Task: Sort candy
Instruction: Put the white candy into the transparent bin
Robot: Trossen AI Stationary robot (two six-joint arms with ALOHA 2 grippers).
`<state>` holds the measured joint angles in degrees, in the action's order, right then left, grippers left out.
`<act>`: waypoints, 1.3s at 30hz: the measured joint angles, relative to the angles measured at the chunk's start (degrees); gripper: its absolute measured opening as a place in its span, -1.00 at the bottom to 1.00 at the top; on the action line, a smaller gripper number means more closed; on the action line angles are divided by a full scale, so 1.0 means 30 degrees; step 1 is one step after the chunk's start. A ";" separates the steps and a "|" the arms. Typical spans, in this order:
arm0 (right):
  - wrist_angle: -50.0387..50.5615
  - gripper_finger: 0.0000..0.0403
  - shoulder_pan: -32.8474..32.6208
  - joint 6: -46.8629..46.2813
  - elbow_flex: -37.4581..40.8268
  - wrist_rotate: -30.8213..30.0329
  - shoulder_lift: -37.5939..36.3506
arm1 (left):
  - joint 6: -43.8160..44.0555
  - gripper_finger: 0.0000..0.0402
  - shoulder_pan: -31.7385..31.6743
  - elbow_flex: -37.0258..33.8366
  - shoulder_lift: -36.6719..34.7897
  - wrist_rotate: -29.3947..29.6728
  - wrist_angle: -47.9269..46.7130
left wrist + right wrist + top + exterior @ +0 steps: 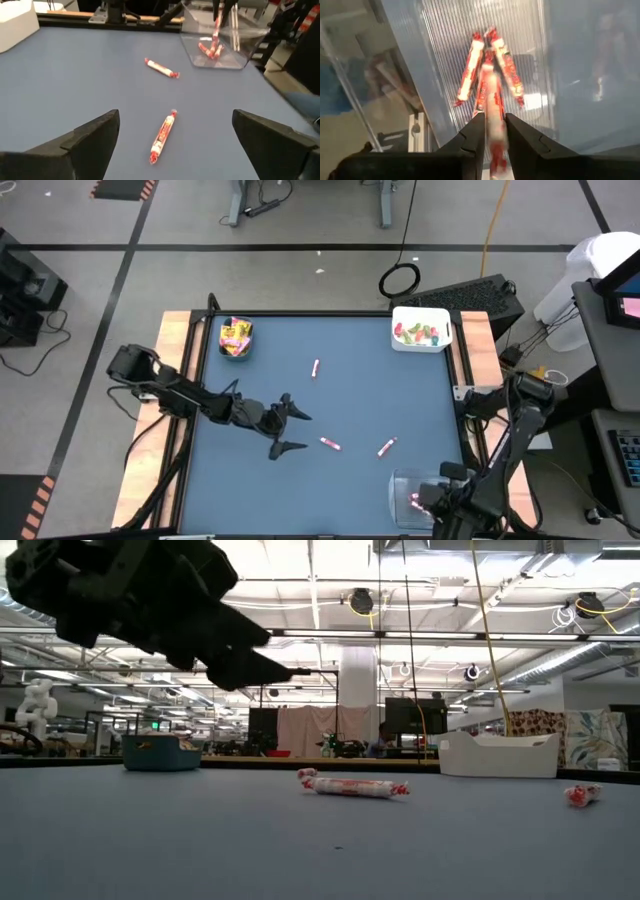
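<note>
While the high view takes in the whole blue table (250, 490), much of the right gripper (428, 502) is lost against the clear bin (405, 485) at the near right corner, and only a pink glint shows at its tip. The left gripper (290, 430) hangs over the table's near left middle with its fingers spread wide and nothing between them. Three pink-white candy sticks lie loose: one (316, 367) toward the far middle, one (330, 444) just right of the left gripper, one (386, 446) farther right. A teal bin (236, 340) at the far left holds yellow packets; a white bin (420, 330) at the far right holds small green and red pieces, too small to tell apart.

From table height, the left arm is a dark mass cut off by the upper edge. One stick (355, 787) lies in the middle, another (582, 794) at the right; the teal bin (160, 752) and white bin (497, 755) sit far back, their contents hidden by their walls.

Past the left wrist's wide-apart fingers (90, 142), a stick (163, 135) lies between them on the table, untouched, and another (161, 68) beyond. The clear bin (220, 50) holds several sticks.

At the right wrist, the narrowly parted fingers (470, 135) pinch a blurred stick (494, 125) above the clear bin's ribbed floor (445, 40), where three more sticks (490, 70) lie fanned.
</note>
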<state>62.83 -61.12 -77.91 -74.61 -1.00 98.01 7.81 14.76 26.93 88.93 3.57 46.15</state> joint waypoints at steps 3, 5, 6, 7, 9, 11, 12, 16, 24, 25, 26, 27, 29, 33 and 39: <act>-0.0404 -0.67 0.0000 0.0153 0.0000 0.0347 0.0494 | -0.0399 0.93 0.0000 0.0570 0.0969 -0.0020 -0.0037; -0.0444 -0.65 0.0000 0.0060 0.0000 0.0338 0.0665 | -0.0450 0.93 0.0000 0.1002 0.1676 -0.0020 -0.0051; -0.0425 -0.63 0.0000 -0.0067 0.0000 0.0333 0.0722 | -0.0715 0.93 0.0000 0.1274 0.2050 -0.0026 -0.0064; -0.0415 -0.60 0.0000 -0.0156 0.0000 0.0329 0.0751 | -0.0975 0.93 0.0000 0.1551 0.2456 -0.0029 -0.0059; -0.0422 -0.53 0.0000 -0.0347 0.0000 0.0317 0.0744 | -0.1408 0.93 0.0000 0.2049 0.3148 -0.0027 -0.0228; -0.0393 -0.44 0.0000 -0.0461 0.0000 0.0336 0.0688 | -0.1746 0.93 0.0000 0.2588 0.3855 -0.0042 -0.0348; -0.0385 -0.39 0.0000 -0.0485 0.0000 0.0338 0.0656 | -0.1852 0.93 0.0003 0.2777 0.4116 -0.0049 -0.0605; -0.0424 -0.21 -0.0029 -0.0482 0.0000 0.0462 0.0277 | -0.1908 0.93 -0.0028 0.3720 0.4908 -0.0100 -0.2126; -0.1496 -0.16 -0.0044 -0.2605 0.0000 -0.0706 -0.1922 | -0.1216 0.93 0.0233 0.4069 0.5542 -0.0073 -0.2767; -0.1758 -0.17 -0.0044 -0.2637 0.0000 -0.1332 -0.2208 | -0.1232 0.93 0.0348 0.4069 0.5542 -0.0028 -0.2754; -0.1985 -0.18 -0.0036 -0.2584 0.0001 -0.2031 -0.2442 | -0.1258 0.93 0.0428 0.4072 0.5542 0.0010 -0.2721; -0.2146 -0.19 -0.0036 -0.2306 0.0002 -0.2852 -0.2632 | -0.1328 0.93 0.0506 0.4077 0.5542 0.0016 -0.2653; -0.2687 -0.20 -0.0036 -0.1437 0.0000 -0.4701 -0.2900 | -0.1526 0.93 0.0505 0.4078 0.5542 0.0036 -0.2514; -0.3821 -0.22 -0.0029 0.0501 0.0000 -0.7831 -0.3030 | -0.1905 0.85 0.0240 0.4091 0.5542 0.0344 -0.2344; -0.4611 -0.22 -0.0029 0.4636 0.0000 -1.3418 -0.3030 | -0.2730 0.61 -0.0182 0.4091 0.5545 -0.0655 -0.2177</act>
<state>48.99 -61.21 -64.00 -74.61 -41.26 88.92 -0.38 14.22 39.20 105.57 1.60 39.61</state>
